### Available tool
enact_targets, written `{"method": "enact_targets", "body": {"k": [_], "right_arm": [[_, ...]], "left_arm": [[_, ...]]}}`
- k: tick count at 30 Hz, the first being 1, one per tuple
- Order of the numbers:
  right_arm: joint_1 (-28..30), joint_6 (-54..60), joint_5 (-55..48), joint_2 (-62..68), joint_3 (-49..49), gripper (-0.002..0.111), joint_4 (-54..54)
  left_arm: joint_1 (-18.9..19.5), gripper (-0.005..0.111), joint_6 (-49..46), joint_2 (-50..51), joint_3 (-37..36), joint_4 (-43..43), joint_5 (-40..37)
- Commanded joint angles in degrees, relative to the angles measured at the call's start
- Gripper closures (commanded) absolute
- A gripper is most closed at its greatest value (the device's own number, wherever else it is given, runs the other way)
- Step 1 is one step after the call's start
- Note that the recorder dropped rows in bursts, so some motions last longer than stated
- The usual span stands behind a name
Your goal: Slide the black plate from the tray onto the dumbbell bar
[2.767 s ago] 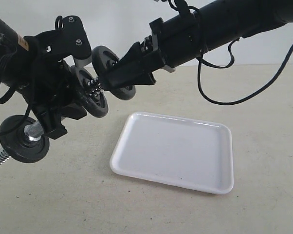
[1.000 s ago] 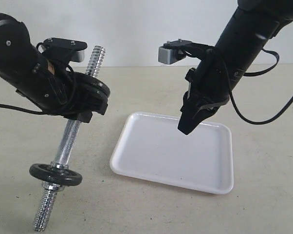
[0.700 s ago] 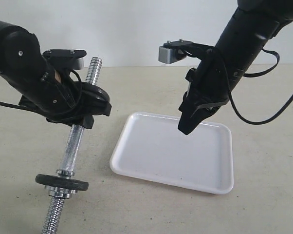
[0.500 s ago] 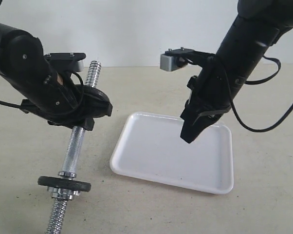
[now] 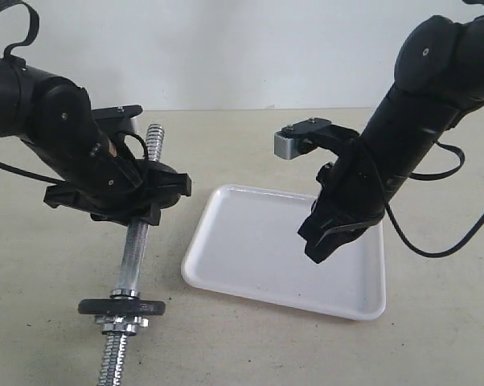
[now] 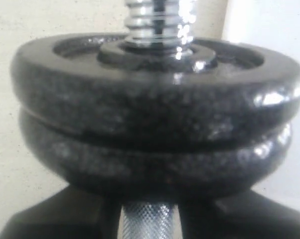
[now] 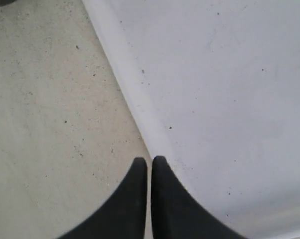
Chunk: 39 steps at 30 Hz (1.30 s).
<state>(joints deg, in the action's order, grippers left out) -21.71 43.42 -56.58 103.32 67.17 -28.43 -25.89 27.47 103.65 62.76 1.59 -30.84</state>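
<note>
My left gripper (image 5: 134,211) is shut on the dumbbell bar (image 5: 133,249), which stands tilted, its threaded top (image 5: 153,135) leaning away. Two black plates (image 5: 166,184) sit stacked on the bar just above the jaws. In the left wrist view the upper black plate (image 6: 155,82) lies on the lower one (image 6: 150,159), with the knurled bar (image 6: 146,221) between the jaws. Another black disc (image 5: 121,307) sits low on the bar. My right gripper (image 5: 314,254) hangs shut and holding nothing over the white tray (image 5: 258,277); its tips (image 7: 149,162) hover above the tray's rim (image 7: 132,94). Nothing lies in the tray.
The beige table (image 5: 435,338) carries the tray right of centre. A silver camera block (image 5: 289,145) juts from the right wrist. The bar's lower threaded end (image 5: 112,363) reaches down near the table's front left.
The right gripper, which held a plate at the bar's end 2.8 s ago, has let go and sunk shut towards the tray. The left arm has lowered the bar.
</note>
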Motion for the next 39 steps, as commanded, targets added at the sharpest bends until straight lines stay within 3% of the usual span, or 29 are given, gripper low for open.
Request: {"method": "enact_targets", "body": {"k": [1, 12, 39], "right_arm": [[-0.3, 0.3, 3.7, -0.6, -1.6, 0.109, -1.5], [-1.0, 0.6, 8.8, -0.6, -2.0, 0.109, -2.8], [-2.8, 2.5, 12.3, -0.6, -2.0, 0.109, -2.8]], "left_arm": [[1.4, 0.102, 1.3, -1.3, 2.5, -0.4, 19.5], [4.0, 0.102, 1.0, 2.0, 2.5, -0.3, 24.1], [4.1, 0.102, -4.9, 4.1, 2.5, -0.1, 26.3]]}}
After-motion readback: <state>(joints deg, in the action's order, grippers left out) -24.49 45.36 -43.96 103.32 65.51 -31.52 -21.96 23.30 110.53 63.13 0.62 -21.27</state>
